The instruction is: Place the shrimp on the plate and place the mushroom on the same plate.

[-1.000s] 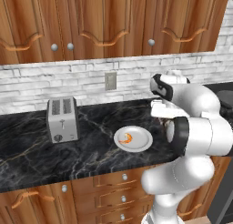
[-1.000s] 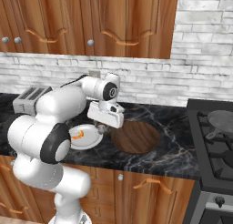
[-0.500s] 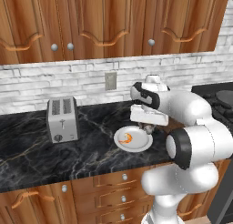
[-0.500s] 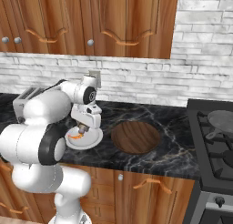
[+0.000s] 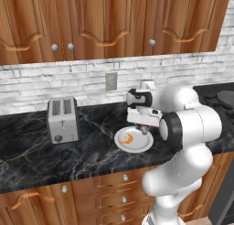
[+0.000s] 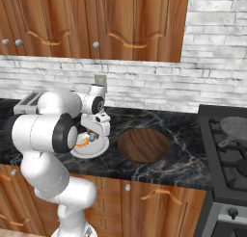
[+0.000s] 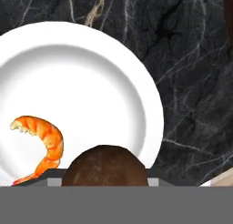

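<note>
Gripper (image 5: 143, 129) had swung leftward across the left base view from its place a second earlier, and hung over the round white plate (image 7: 82, 73) at frame centre. Its jaws, half-closed, seemed to hold the brown-capped mushroom (image 7: 105, 166), low in the hand view, though the fingertips were hidden. Curled orange shrimp (image 7: 42, 143) already lay on the plate's lower left. Only lowering and release seemed left.
</note>
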Motion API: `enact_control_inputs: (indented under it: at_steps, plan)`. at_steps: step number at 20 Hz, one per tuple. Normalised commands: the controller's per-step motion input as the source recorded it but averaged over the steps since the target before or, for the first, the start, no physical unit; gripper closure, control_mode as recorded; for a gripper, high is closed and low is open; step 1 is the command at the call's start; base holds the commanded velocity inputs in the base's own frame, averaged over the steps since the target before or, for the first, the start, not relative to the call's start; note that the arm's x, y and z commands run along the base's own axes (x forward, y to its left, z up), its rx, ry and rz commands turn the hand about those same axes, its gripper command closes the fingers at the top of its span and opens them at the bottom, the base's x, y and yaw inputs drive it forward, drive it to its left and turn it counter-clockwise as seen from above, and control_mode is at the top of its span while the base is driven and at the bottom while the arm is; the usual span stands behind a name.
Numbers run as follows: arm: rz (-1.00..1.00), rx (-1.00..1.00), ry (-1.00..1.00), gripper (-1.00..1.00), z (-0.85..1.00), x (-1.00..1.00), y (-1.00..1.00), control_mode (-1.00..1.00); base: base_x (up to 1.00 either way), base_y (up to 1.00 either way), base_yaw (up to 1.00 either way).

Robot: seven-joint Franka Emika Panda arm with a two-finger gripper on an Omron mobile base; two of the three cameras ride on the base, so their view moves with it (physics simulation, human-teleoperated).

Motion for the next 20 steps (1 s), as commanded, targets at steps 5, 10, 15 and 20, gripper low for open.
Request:
enact_control_inputs:
  at_steps: [5,10,15,20]
  plan:
    - [0.00,-0.03,-0.11,1.00,-0.56,0.16,0.00,-1.00,0.00,0.00,0.00]
    - [0.00,-0.03,-0.11,1.00,-0.48,0.00,0.00,-1.00,0.00,0.00,0.00]
    - [0.00,0.00,-0.04,-1.00,-0.12,0.00,0.00,-1.00,0.00,0.00,0.00]
    - [0.00,-0.02,0.00,-1.00,0.20,0.00,0.00,-1.00,0.00,0.00,0.00]
